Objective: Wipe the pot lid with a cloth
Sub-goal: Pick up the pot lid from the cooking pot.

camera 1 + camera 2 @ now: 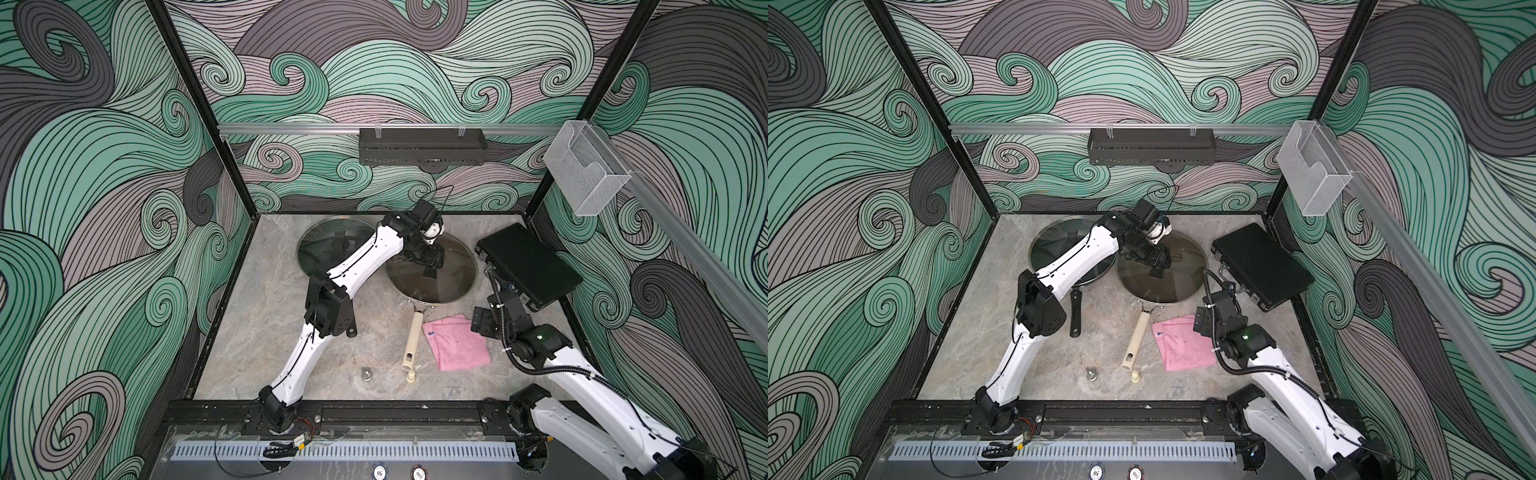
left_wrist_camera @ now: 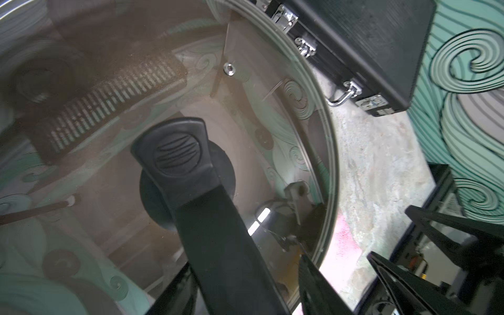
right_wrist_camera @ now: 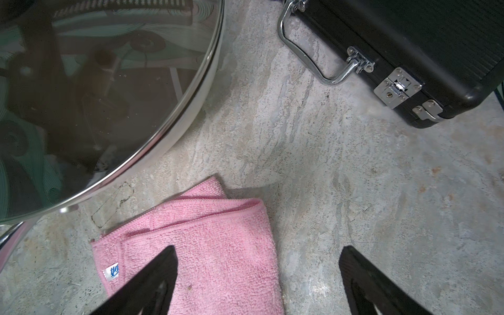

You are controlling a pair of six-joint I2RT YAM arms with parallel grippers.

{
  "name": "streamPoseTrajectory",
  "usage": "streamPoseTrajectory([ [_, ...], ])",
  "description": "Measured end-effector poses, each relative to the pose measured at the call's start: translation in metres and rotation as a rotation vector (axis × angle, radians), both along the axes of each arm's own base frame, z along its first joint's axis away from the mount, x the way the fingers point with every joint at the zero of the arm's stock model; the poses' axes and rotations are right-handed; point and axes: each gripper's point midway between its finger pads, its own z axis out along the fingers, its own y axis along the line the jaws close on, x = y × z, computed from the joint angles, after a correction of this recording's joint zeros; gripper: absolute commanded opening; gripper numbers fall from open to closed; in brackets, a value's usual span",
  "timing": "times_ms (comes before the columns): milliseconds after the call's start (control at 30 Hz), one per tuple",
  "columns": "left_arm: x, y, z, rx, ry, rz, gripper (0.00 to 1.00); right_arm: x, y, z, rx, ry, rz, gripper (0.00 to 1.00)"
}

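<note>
Step in hand: cloth pickup, wiping not started

- left gripper (image 1: 430, 272) is over the middle of the glass pot lid (image 1: 446, 291). The left wrist view shows the jaws partly closed either side of the black lid handle (image 2: 191, 163), so it looks clamped on it. The lid sits flat on its pan, not lifted as far as I can tell
- right gripper (image 3: 257, 246) is spread wide and holds nothing. It hovers low at the far edge of the cloth (image 3: 212, 240), one finger over pink, the other over bare table (image 3: 354, 163)
- the cloth lies folded flat on the table in both top views (image 1: 457, 345) (image 1: 1183, 347), just beside the cream pan handle (image 1: 412, 340) and near the lid rim. The blue tag is on the side toward that handle
- black case (image 1: 528, 266) sits close behind the right arm, and a second lidded pan (image 1: 328, 245) is under the left arm

Next move, my read: shift left so both fingers straddle the folded edge, drop to the table, pinch a thick bunch, lift, then swing onto the glass clear of the handle and the left fingers. Left should hold the lid steady. Risks: snagging only the top layer, or the elbow clipping the case
</note>
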Motion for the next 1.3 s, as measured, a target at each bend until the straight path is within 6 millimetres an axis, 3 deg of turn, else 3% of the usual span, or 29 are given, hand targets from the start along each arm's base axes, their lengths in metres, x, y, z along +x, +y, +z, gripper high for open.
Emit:
streamPoseTrajectory([
  [500,0.014,0.001,-0.001,0.108,-0.123,0.051,0.54,0.005,0.007,0.006,0.047,-0.033,0.002,0.93],
  [1300,0.04,-0.008,-0.011,0.212,-0.311,0.034,0.51,0.008,0.011,-0.001,0.066,-0.028,0.003,0.94],
])
